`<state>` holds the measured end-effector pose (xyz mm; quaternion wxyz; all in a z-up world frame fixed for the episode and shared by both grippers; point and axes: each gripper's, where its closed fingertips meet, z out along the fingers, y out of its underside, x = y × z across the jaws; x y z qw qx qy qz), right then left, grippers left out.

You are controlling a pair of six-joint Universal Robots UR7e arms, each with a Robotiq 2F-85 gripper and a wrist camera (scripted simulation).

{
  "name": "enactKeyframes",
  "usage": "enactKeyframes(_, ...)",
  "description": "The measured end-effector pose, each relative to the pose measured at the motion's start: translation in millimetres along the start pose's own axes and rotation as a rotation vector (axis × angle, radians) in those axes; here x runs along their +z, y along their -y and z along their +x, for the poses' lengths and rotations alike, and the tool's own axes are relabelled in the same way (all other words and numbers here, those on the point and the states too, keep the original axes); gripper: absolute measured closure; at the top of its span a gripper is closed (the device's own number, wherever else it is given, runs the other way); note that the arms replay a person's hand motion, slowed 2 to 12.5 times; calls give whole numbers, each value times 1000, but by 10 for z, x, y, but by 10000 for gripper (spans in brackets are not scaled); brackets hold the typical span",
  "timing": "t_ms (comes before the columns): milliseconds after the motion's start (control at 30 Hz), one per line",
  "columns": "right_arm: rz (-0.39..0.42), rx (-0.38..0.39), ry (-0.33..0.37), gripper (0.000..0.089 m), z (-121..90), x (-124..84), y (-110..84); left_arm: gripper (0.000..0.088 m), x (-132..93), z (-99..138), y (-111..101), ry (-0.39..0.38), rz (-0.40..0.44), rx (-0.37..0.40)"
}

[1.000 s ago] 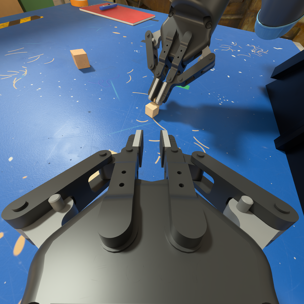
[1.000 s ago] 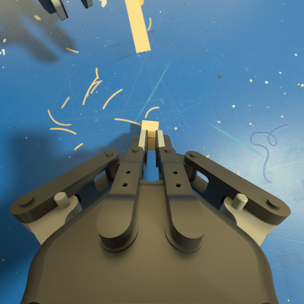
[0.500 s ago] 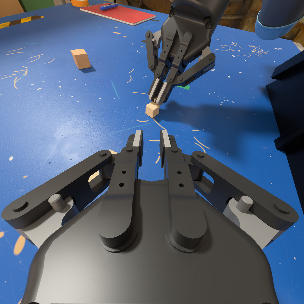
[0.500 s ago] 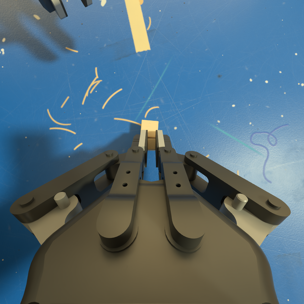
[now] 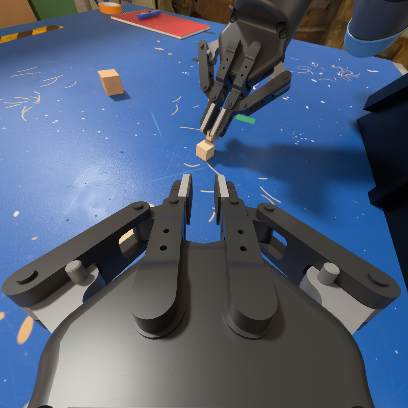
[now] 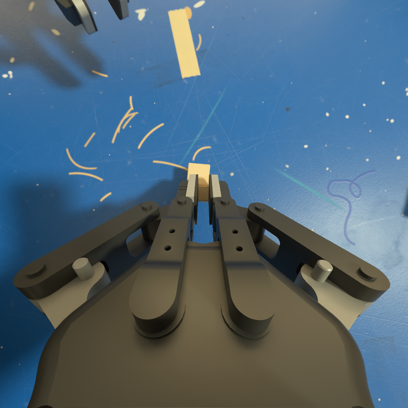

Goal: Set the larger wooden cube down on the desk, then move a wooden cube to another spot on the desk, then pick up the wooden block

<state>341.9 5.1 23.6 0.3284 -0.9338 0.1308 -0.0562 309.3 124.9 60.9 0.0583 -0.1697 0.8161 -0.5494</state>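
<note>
Gripping: right hand (image 6: 203, 180) pinches small wooden piece (image 6: 203, 194) (atop pale cube (image 5: 205, 152)).
Left hand (image 5: 203, 184): jaws apart, empty.
Risk: off-centre release tumbles it.

Right gripper (image 5: 211, 132) crowds small cube (image 5: 205, 150) – desk (image 5: 88, 165) leftward open.

Blue desk (image 5: 66, 167) (scratched); two cubes (image 5: 110, 81) (image 5: 204, 151), red notebook (image 5: 163, 23).

Right gripper (image 6: 203, 184) fingers cover most of the small wooden piece (image 6: 203, 191) between them, and it hides the near part of the pale cube (image 6: 198, 169). Left gripper (image 6: 97, 13) cut off at the top edge. Dark box (image 5: 388, 141) cut by the right edge.
</note>
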Motion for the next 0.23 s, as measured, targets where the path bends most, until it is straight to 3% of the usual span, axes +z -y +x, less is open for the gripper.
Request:
enactKeyframes(133,72,-41,22,808,-17,-82,99,706,16,-19,68,8,45,-46)
enactKeyframes(233,160,-124,66,807,-84,-172,226,712,43,-29,185,-3,122,-135)
